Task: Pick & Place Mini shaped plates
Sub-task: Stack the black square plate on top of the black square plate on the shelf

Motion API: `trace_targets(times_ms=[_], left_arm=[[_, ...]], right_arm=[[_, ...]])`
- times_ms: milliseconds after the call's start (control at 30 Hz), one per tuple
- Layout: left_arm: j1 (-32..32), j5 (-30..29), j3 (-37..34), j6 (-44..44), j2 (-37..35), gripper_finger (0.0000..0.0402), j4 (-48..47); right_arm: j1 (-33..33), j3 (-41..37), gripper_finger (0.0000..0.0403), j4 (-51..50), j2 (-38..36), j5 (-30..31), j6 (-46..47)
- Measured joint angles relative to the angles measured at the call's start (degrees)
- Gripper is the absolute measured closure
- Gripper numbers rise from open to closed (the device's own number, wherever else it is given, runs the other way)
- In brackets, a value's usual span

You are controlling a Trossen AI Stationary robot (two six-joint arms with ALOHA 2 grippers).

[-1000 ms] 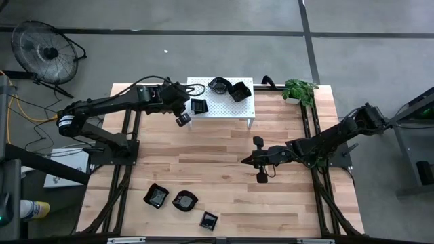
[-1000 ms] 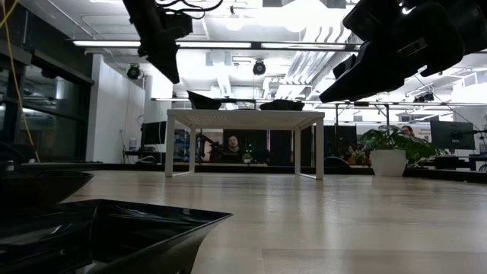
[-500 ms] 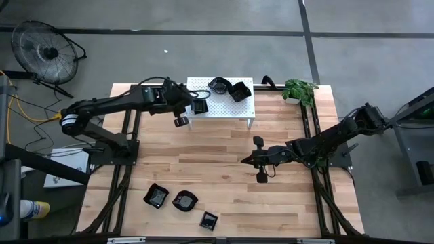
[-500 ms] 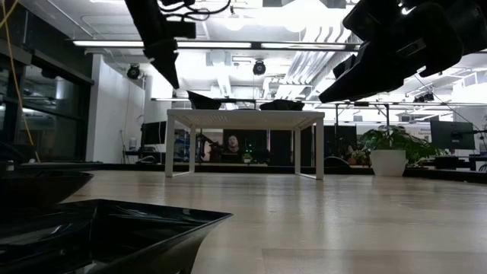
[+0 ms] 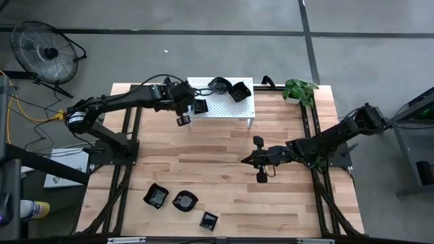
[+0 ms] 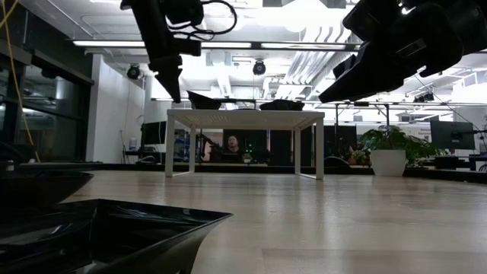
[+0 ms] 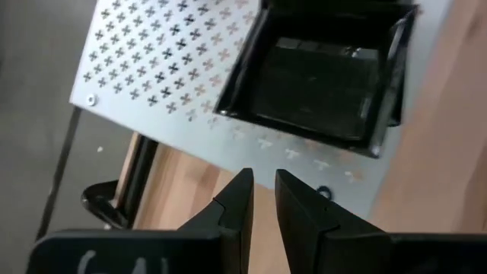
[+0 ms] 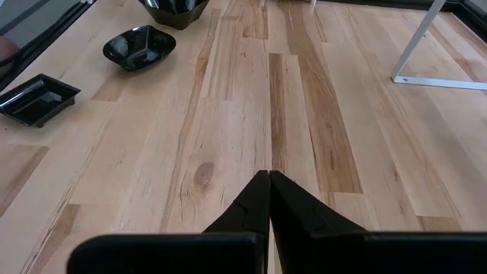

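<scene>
My left gripper (image 7: 259, 199), jaws narrowly open and empty, hangs beside the square plate (image 7: 316, 72) on the white stand (image 5: 239, 108), upper centre. I should open wider, straddle its rim.

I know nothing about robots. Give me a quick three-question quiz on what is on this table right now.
1. True or false: the white perforated stand holds three black dishes.
2. How many black dishes lie on the wooden table at its near edge: A two, B three, C five?
3. Which gripper hovers beside the square dish on the stand?

Key
1. True: a square one at the stand's left end, plus a rounded dish and another dish farther along.
2. B.
3. The left gripper, fingers slightly apart and empty; the right gripper waits shut over bare table.
</scene>
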Motion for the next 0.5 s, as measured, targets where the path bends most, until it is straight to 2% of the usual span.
trace_targets(times_ms=[500], left_arm=[[0.7, 4.1, 0.0, 1.1, 0.7, 0.0348, 5.7]], right_arm=[[0.0, 0.0, 0.04, 0.0, 0.0, 0.0, 0.0]])
